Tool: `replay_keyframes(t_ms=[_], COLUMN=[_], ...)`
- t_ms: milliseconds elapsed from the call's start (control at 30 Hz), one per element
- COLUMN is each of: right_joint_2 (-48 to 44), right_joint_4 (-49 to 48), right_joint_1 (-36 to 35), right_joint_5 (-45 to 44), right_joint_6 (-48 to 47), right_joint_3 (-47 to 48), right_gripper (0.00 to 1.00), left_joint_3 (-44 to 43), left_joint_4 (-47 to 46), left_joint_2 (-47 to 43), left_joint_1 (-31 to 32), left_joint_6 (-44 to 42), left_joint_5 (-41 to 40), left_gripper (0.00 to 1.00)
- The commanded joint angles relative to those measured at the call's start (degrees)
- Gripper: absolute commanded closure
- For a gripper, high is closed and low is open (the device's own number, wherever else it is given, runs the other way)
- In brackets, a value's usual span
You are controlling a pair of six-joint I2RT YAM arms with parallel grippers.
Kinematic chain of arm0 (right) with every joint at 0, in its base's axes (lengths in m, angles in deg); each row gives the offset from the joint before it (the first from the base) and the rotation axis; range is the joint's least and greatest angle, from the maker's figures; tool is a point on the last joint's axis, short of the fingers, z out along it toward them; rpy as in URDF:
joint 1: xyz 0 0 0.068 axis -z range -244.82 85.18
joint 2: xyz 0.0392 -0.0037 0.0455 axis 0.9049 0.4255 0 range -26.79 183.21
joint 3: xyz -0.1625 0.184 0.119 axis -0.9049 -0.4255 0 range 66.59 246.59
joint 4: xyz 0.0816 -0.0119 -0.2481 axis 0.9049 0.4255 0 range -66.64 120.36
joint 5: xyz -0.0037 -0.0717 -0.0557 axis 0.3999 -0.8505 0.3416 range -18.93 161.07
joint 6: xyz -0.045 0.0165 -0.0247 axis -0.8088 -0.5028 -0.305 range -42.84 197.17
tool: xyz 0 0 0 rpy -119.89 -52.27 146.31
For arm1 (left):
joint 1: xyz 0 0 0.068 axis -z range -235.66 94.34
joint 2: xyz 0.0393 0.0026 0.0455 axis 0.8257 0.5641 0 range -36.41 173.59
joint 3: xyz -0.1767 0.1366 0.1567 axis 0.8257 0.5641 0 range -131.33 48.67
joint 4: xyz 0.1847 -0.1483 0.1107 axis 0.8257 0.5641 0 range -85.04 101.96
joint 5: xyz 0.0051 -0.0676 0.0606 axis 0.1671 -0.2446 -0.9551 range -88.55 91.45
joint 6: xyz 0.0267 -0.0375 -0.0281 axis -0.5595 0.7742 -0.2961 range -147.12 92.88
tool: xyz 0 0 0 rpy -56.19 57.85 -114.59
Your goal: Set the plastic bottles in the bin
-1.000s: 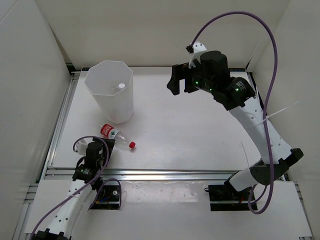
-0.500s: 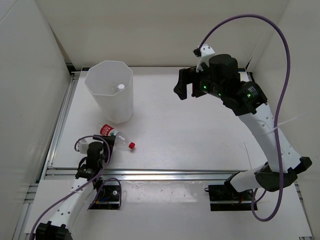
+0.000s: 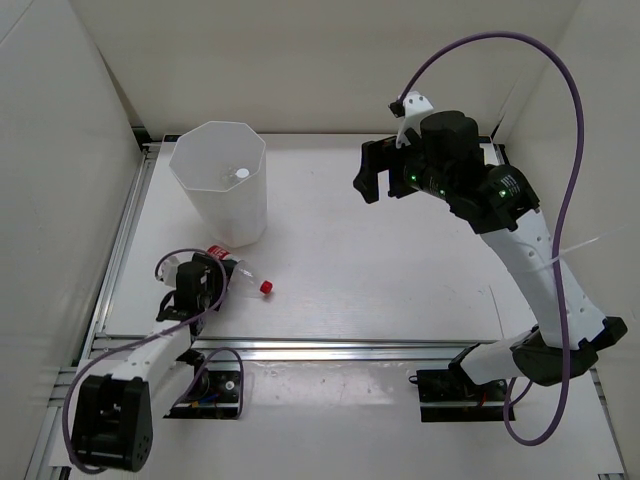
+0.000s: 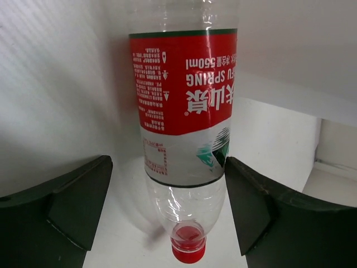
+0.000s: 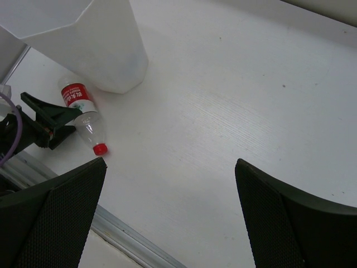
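Observation:
A clear plastic bottle [image 3: 246, 278] with a red label and red cap lies on the table in front of the bin [image 3: 218, 190]. My left gripper [image 3: 212, 278] is open and straddles it low on the table. In the left wrist view the bottle [image 4: 184, 111] lies between the jaws with its cap towards the camera. The right finger [image 4: 262, 206] is at its side and the left finger [image 4: 78, 206] stands a little apart. A small white cap [image 3: 241, 173] shows inside the tall white bin. My right gripper [image 3: 372, 172] hangs open and empty high over the table's far middle.
The right wrist view looks down on the bin [image 5: 106, 50], the bottle [image 5: 83, 111] and my left gripper [image 5: 47, 124]. An aluminium rail [image 3: 330, 350] runs along the near edge of the table. White walls enclose the left, back and right sides.
My left gripper has moved forward from near the rail to straddle the red-labelled bottle, and its jaws have narrowed slightly. The right arm drifted a little to the right.

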Motion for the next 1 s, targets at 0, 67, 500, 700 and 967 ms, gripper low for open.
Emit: replay_keyframes(t_ms=[0,67,500,700,967], right_joint_2=[-0.9,-0.9,-0.4,0.7,2.7], right_joint_4=[0.0,0.0,-1.1,-2.8,-4.3], right_joint_1=[0.1,0.1,0.1,0.1,0.1], right_joint_5=[0.0,0.0,-0.5,-0.5,1.9], right_joint_6=[-1.0,-1.0,-1.5,-1.5,-0.5], right_joint_3=[1.2,1.2,-0.4,-1.6,-2.7], right_gripper=[0.00,0.00,0.00,0.00,0.00], left_joint_3=[-3.1,-5.7,-4.9,-26.5,-69.6], left_joint_4=[1.5,1.5,16.9,52.2,50.4], left_joint_2=[6.4,10.5,-6.9,-27.1,-7.0], left_joint_1=[-2.1,-3.2,-5.7,-5.7,-5.7], left_joint_6=[-5.8,-7.9,-10.0,-6.7,-29.6], left_joint_5=[4.3,6.5,11.5,0.7,-8.3], left_gripper=[0.08,0.15,0.55,0.52,0.52])
